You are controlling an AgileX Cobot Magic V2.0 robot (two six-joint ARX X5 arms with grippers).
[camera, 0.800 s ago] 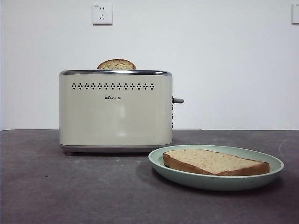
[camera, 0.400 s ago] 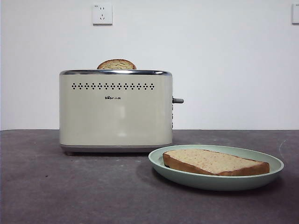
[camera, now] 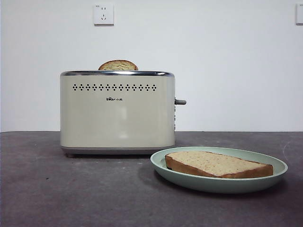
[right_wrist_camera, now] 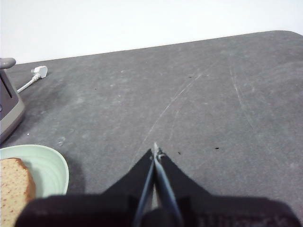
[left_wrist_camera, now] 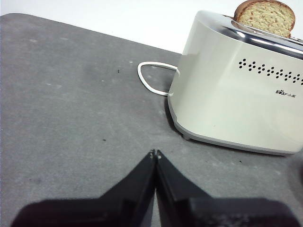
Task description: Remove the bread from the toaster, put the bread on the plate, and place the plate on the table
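Note:
The bread [camera: 218, 164] lies flat on the mint-green plate [camera: 272, 176], which rests on the dark table [camera: 71, 194] in front of and to the right of the cream toaster [camera: 117, 112]. A second slice [camera: 118, 65] shows its domed top in the toaster slot; the left wrist view shows that second slice [left_wrist_camera: 265, 16] and the toaster [left_wrist_camera: 236, 90] too. My left gripper [left_wrist_camera: 155, 153] is shut and empty over bare table beside the toaster. My right gripper [right_wrist_camera: 155, 150] is shut and empty, with the plate [right_wrist_camera: 49, 165] and bread [right_wrist_camera: 16, 189] off to its side. Neither arm appears in the front view.
A white power cord [left_wrist_camera: 151, 78] loops on the table behind the toaster, and its plug [right_wrist_camera: 40, 72] lies near the back edge. The toaster's side lever [camera: 180, 101] sticks out to the right. A wall socket [camera: 103, 14] is on the white wall.

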